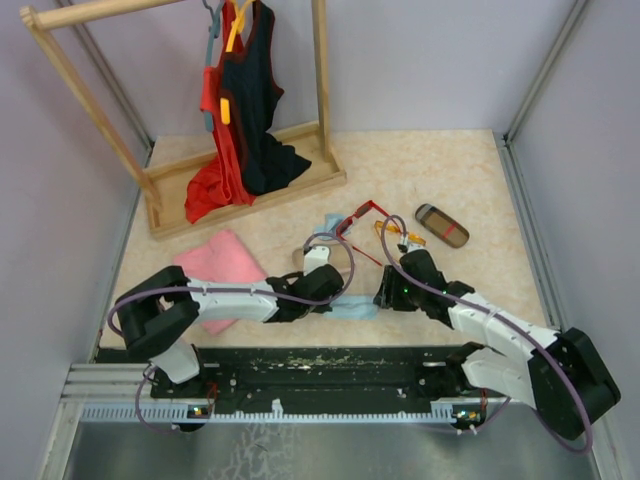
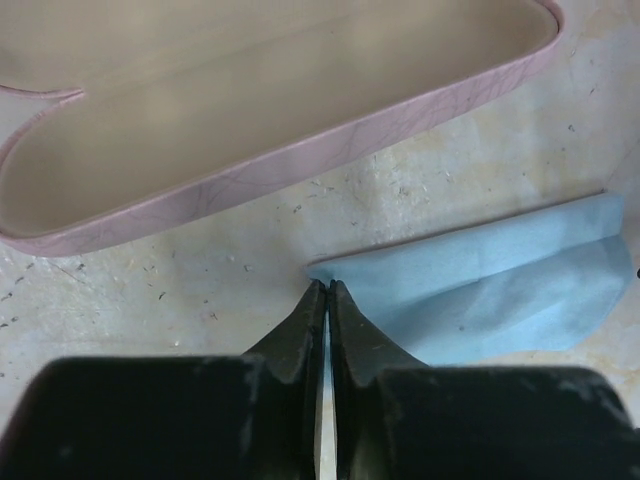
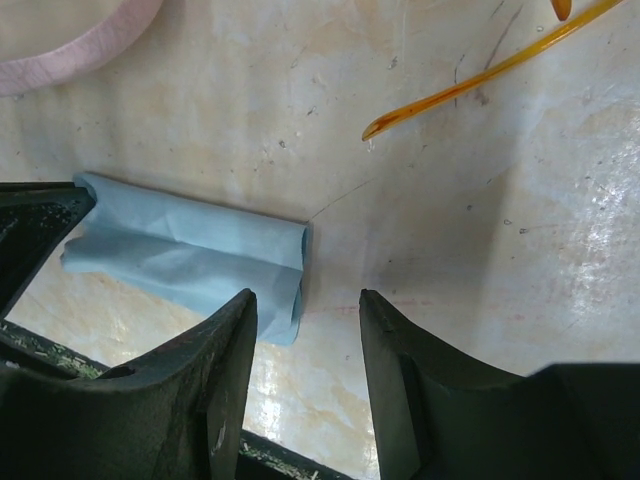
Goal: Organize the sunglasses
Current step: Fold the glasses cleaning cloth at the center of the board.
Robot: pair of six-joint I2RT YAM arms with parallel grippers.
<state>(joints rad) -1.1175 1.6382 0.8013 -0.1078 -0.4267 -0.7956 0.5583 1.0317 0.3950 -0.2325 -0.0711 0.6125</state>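
From above, the red sunglasses (image 1: 365, 213) lie open near the middle of the table (image 1: 450, 170). The orange-yellow sunglasses (image 1: 398, 236) are just beside them to the right, with a brown striped case (image 1: 442, 226) a little further right. Both arms reach in over a folded blue cloth (image 1: 355, 308) nearer the front edge. The left gripper (image 1: 325, 288) is at its left end and the right gripper (image 1: 388, 292) at its right. A second blue cloth (image 1: 333, 225) lies beside the red pair. A wooden rack (image 1: 322, 90) with hanging clothes (image 1: 245, 110) stands at the far left.

Looking along the left gripper (image 2: 327, 288), its fingers (image 2: 295, 335) are drawn almost together, with only a thin slit between them. Their tips sit right at the corner of the blue cloth (image 2: 500, 290), and I cannot tell if they have nipped it. An open pink case (image 2: 300, 170) lies just ahead.

Looking along the right gripper (image 3: 305, 310), its fingers (image 3: 215, 390) stand spread and hold nothing. The end of the blue cloth (image 3: 190, 255) is beside the left one. One arm of the orange-yellow sunglasses (image 3: 480, 80) lies ahead, apart from the gripper.
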